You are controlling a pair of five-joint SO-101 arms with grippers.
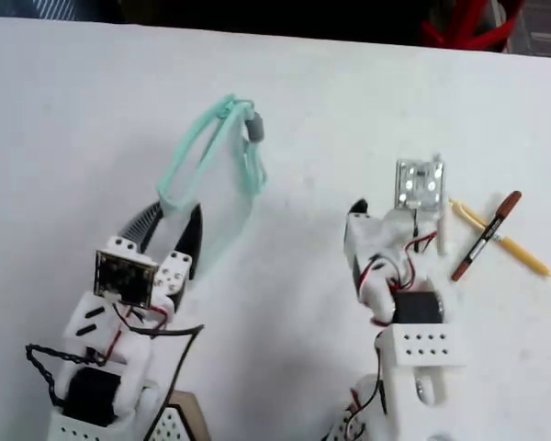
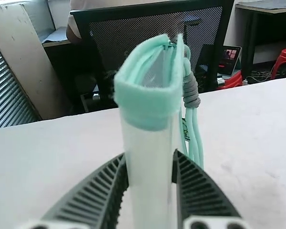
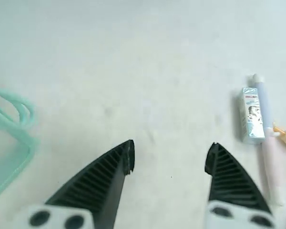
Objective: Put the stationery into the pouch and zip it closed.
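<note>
White table (image 1: 73,110) | left tool (image 2: 150,156) clamped on mint pouch (image 2: 148,90) | right tool (image 3: 171,145) spread wide, empty

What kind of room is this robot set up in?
Probably an office or lab workroom: a black mesh office chair and a dark desk stand behind the white table, and a red stool sits near a lit screen.
</note>
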